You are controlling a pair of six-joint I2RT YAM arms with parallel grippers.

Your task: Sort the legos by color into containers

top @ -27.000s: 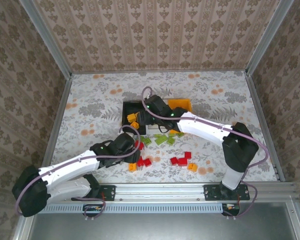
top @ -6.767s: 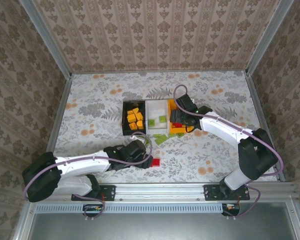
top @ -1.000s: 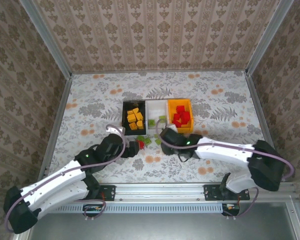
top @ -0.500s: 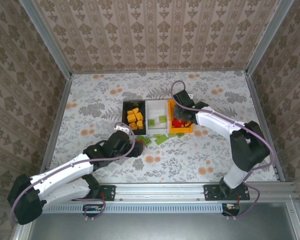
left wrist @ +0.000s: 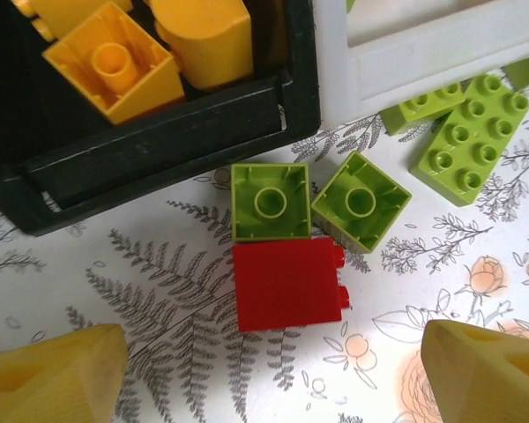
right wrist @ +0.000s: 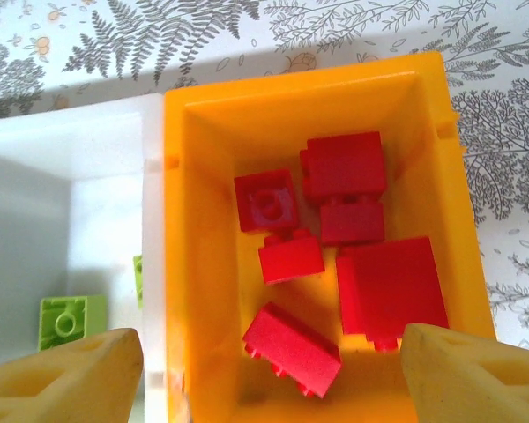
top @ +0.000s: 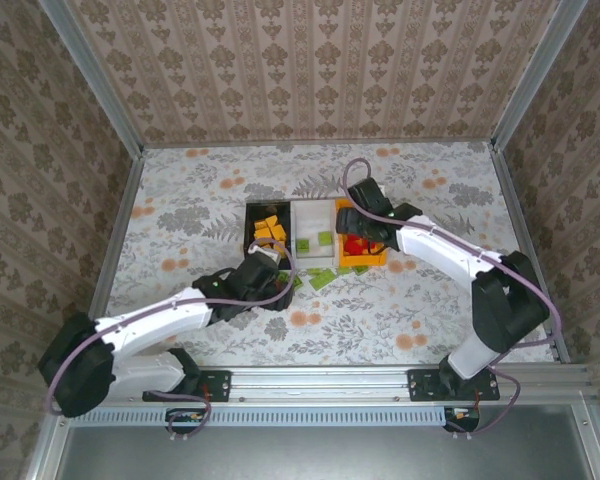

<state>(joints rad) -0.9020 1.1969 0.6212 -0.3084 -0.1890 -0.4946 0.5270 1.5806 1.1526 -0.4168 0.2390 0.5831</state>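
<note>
- The right hand (right wrist: 269, 374) hangs open and empty over the orange bin (right wrist: 198, 220), which presses against the white bin (right wrist: 70, 132). Red bricks (right wrist: 344, 167) sit inside, matched by colour.
- The left hand (left wrist: 269, 370) is spread wide and holds nothing. It straddles a red brick (left wrist: 286, 284) on the table (left wrist: 115, 291) just before the black bin's corner, likely lining up a grab.
- Two green bricks (left wrist: 270, 201) crowd that brick, so it looks like a tight pinch!

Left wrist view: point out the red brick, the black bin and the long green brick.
red brick (left wrist: 286, 284): left wrist view, its smooth face.
black bin (left wrist: 159, 132): left wrist view, near wall.
long green brick (left wrist: 465, 141): left wrist view, studded top.
</note>
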